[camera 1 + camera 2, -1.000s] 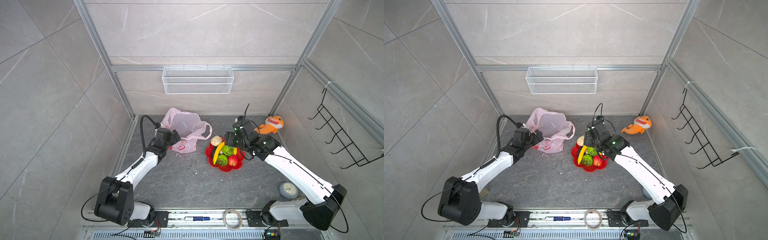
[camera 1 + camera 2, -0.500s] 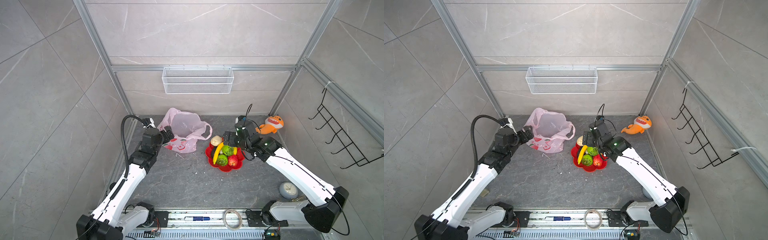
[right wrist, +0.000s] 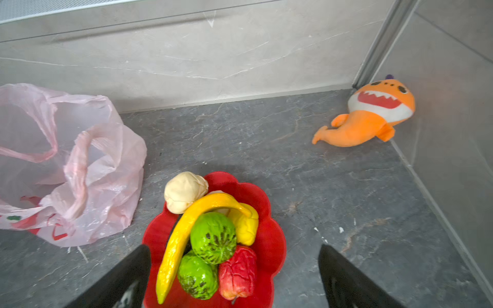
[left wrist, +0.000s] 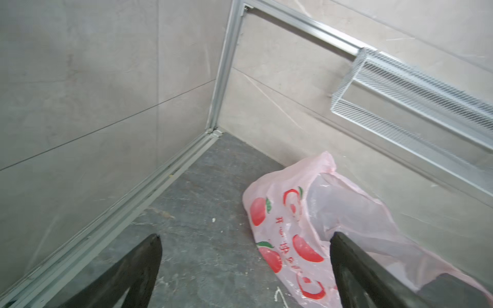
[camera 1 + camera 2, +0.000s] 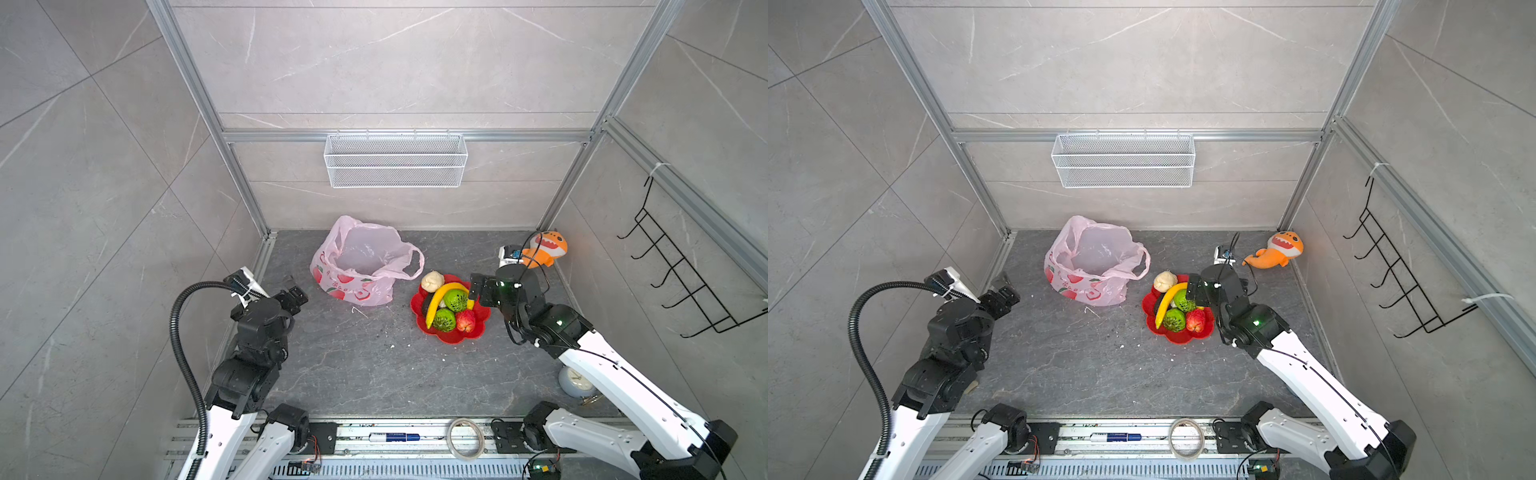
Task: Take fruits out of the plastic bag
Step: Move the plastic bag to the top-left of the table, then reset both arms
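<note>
Two grippers stand with their jaws spread wide, and neither holds anything. The left gripper (image 4: 245, 236) hovers high near the left wall. The thin translucent pink plastic bag with red apple prints (image 4: 293, 234) lies just ahead of it on the grey floor, mouth gaping, apart from the dark fingers (image 4: 128, 272).

The right gripper (image 3: 234, 246) hangs over the rim of the red flower-shaped plate (image 3: 272, 240), on the side away from the bag. The fruits are piled on that plate, below and between the fingers, touching neither:
- a curved yellow banana (image 3: 186, 232)
- two bumpy green balls (image 3: 213, 237)
- a red apple (image 3: 237, 274)
- a small yellow fruit (image 3: 245, 224)
- a lumpy beige one (image 3: 184, 194), at the rim nearest the bag

In a top view a dark avocado (image 5: 1155, 306) shows under the banana. An orange plush shark (image 3: 370, 117) lies in the far corner, well apart.
</note>
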Controlling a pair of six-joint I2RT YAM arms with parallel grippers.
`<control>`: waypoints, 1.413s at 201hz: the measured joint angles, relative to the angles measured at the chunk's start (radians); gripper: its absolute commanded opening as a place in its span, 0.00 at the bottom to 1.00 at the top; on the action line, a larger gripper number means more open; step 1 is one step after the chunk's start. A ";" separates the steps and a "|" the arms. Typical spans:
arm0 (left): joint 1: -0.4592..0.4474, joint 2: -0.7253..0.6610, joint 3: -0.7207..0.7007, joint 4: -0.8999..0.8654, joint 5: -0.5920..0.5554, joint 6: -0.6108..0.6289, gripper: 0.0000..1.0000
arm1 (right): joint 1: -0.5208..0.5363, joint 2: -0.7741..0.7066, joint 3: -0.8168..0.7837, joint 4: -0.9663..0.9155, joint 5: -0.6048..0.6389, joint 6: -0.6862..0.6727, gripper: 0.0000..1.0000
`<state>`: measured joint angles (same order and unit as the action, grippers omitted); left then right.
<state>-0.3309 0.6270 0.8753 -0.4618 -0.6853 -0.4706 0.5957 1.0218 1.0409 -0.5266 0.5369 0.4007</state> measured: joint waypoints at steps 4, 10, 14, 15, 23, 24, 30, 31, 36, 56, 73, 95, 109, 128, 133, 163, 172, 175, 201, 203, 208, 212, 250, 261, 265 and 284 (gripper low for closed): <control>0.000 -0.001 -0.021 0.005 -0.016 0.008 1.00 | 0.000 -0.009 -0.011 0.002 0.010 -0.003 0.99; 0.000 0.001 -0.053 0.020 -0.039 0.024 1.00 | 0.000 -0.023 -0.025 0.003 0.028 -0.010 0.99; 0.000 0.005 -0.074 0.031 -0.051 0.039 1.00 | 0.000 -0.031 -0.035 0.005 0.040 -0.012 0.99; 0.000 0.007 -0.083 0.035 -0.057 0.044 1.00 | 0.000 -0.033 -0.037 0.005 0.043 -0.013 0.99; 0.000 0.022 -0.129 0.068 -0.082 0.077 1.00 | 0.000 -0.046 -0.052 0.008 0.069 -0.018 0.99; 0.000 0.024 -0.136 0.074 -0.085 0.084 1.00 | 0.000 -0.047 -0.054 0.008 0.071 -0.018 0.99; 0.000 0.042 -0.167 0.103 -0.101 0.113 1.00 | 0.000 -0.056 -0.065 0.008 0.091 -0.021 0.99; 0.000 0.045 -0.174 0.111 -0.104 0.120 1.00 | 0.000 -0.056 -0.066 0.008 0.093 -0.021 0.99; 0.000 0.063 -0.199 0.143 -0.112 0.145 1.00 | 0.000 -0.062 -0.075 0.008 0.107 -0.026 0.99; 0.007 0.155 -0.293 0.301 -0.136 0.249 1.00 | 0.000 -0.083 -0.119 0.014 0.166 -0.035 0.99; 0.036 0.268 -0.348 0.426 -0.127 0.309 1.00 | 0.000 -0.101 -0.164 0.024 0.212 -0.037 0.99; 0.117 0.395 -0.379 0.538 -0.090 0.335 1.00 | 0.000 -0.135 -0.215 0.043 0.251 -0.055 0.99; 0.172 0.461 -0.406 0.632 -0.052 0.342 1.00 | 0.000 -0.159 -0.238 0.057 0.273 -0.067 0.99; 0.224 0.531 -0.460 0.767 -0.001 0.344 1.00 | 0.000 -0.177 -0.249 0.069 0.306 -0.082 0.99; 0.233 0.553 -0.476 0.809 0.018 0.347 1.00 | 0.000 -0.180 -0.252 0.072 0.315 -0.084 0.99; 0.249 0.671 -0.498 0.951 0.098 0.380 1.00 | 0.000 -0.190 -0.277 0.089 0.352 -0.090 0.99; 0.252 0.700 -0.499 0.995 0.118 0.388 1.00 | 0.000 -0.191 -0.288 0.096 0.362 -0.093 0.99; 0.253 0.708 -0.499 1.008 0.122 0.390 1.00 | 0.000 -0.191 -0.292 0.099 0.364 -0.093 0.99; 0.259 0.771 -0.506 1.114 0.174 0.405 1.00 | 0.000 -0.191 -0.316 0.124 0.391 -0.111 0.99; 0.259 0.776 -0.507 1.123 0.178 0.406 1.00 | 0.000 -0.190 -0.317 0.126 0.393 -0.112 0.99; 0.260 0.786 -0.510 1.139 0.189 0.410 1.00 | 0.000 -0.190 -0.318 0.132 0.397 -0.117 0.99; 0.260 0.795 -0.511 1.151 0.198 0.413 1.00 | 0.000 -0.188 -0.320 0.138 0.402 -0.121 0.99; 0.282 0.826 -0.512 1.183 0.278 0.423 1.00 | -0.002 -0.168 -0.373 0.242 0.439 -0.176 0.99; 0.298 0.826 -0.512 1.196 0.306 0.423 1.00 | -0.006 -0.158 -0.398 0.277 0.445 -0.190 0.99; 0.303 0.826 -0.512 1.200 0.317 0.423 1.00 | -0.008 -0.153 -0.405 0.286 0.446 -0.196 0.99; 0.322 0.839 -0.519 1.244 0.351 0.423 1.00 | -0.025 -0.121 -0.438 0.344 0.447 -0.211 0.99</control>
<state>-0.0090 1.4662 0.3565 0.7818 -0.3347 -0.0479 0.5705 0.9005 0.6033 -0.1825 0.9836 0.1898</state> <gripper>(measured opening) 0.999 0.992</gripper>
